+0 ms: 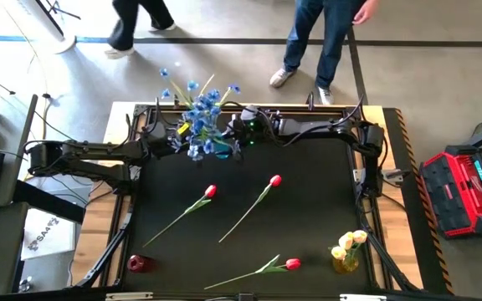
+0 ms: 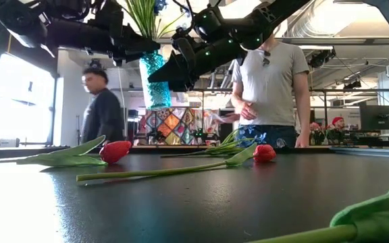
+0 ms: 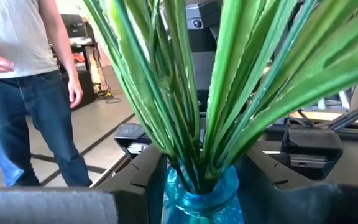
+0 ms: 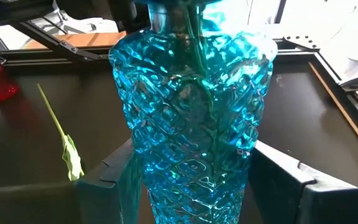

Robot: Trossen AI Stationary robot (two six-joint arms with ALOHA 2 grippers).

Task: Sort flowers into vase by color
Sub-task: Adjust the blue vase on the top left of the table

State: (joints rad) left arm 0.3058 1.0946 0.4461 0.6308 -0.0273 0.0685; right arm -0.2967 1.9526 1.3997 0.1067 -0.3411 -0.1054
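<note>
While the blue flowers stood in the raised blue vase, our right gripper clasped its body and our left gripper narrowed around the stems; next, setting it down upright.

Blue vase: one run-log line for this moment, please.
right gripper: holds blue vase lifted off table | left gripper: at vase neck among blue flower stems | red tulips on table: three | yellow tulips: in vase
</note>
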